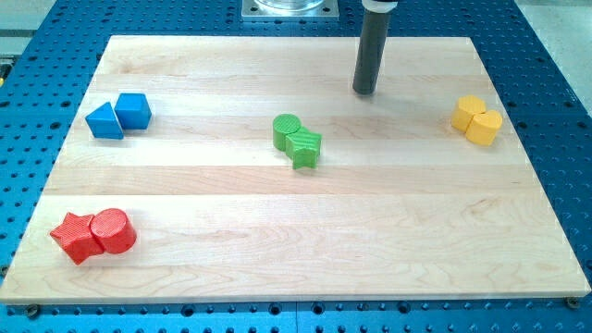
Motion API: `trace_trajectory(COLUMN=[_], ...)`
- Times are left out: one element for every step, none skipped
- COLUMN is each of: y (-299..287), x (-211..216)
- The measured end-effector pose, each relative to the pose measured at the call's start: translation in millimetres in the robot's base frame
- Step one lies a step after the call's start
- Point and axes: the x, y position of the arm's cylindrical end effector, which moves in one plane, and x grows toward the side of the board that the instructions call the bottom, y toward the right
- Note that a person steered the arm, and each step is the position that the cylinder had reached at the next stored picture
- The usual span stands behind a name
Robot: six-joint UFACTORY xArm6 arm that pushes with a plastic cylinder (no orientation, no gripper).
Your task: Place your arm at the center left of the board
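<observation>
My tip (365, 92) rests on the wooden board (305, 240) near the view's top, right of centre. It touches no block. A green cylinder (287, 129) and a green star (304, 147) sit together at the board's middle, below and left of my tip. A blue triangle (104, 121) and a blue cube (134, 110) sit at the upper left. A red star (76, 238) and a red cylinder (113, 230) sit at the lower left. Two yellow blocks (477, 119) sit at the right.
The board lies on a blue perforated table (555, 111). A metal base plate (289, 8) shows at the view's top edge.
</observation>
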Motion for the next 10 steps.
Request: trace_trajectory(y=[0, -37, -94, -146, -189, -239, -309, -382, -410, -411], x=[2, 1, -10, -26, -42, -55, -55, -54, -47, -28])
